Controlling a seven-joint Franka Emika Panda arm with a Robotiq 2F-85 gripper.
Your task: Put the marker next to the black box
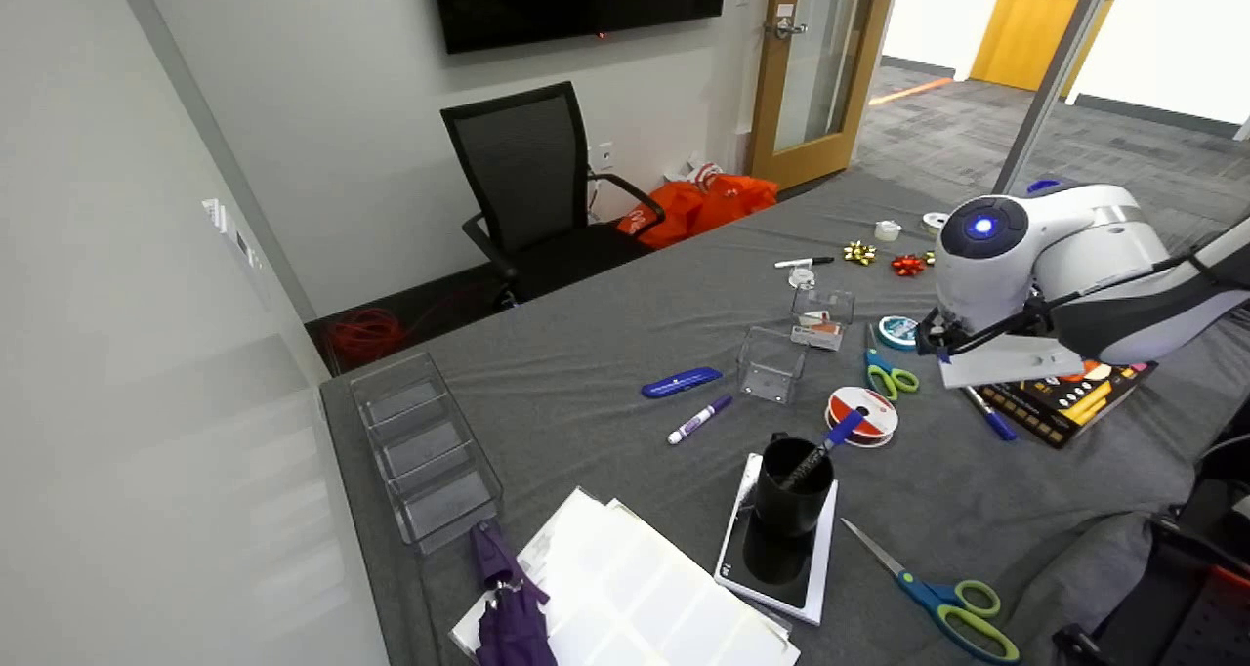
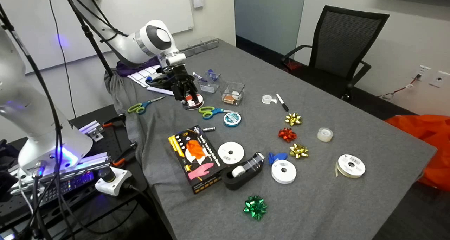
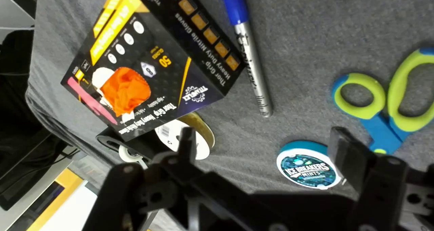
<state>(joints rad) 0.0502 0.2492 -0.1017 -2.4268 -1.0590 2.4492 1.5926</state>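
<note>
The black box (image 3: 135, 68), with yellow, orange and pink printing, lies flat on the grey cloth. It also shows in both exterior views (image 1: 1084, 402) (image 2: 198, 159). A silver marker with a blue cap (image 3: 252, 61) lies along its side, very close to it. The marker shows in both exterior views (image 1: 996, 422) (image 2: 209, 129), partly hidden behind the box in the latter. My gripper (image 3: 262, 139) is open with nothing between its fingers, above the table. In an exterior view the gripper (image 2: 190, 99) hangs near the red-and-white ribbon spool.
A mint tin (image 3: 308, 165) and scissors (image 3: 386, 102) lie near the marker. A white ribbon spool (image 3: 176, 136) and tape dispenser (image 2: 242, 171) sit beside the box. A black mug (image 1: 786, 490) holds another blue marker (image 1: 830, 446). Clear bins (image 1: 771, 368) and a purple marker (image 1: 699, 420) stand farther off.
</note>
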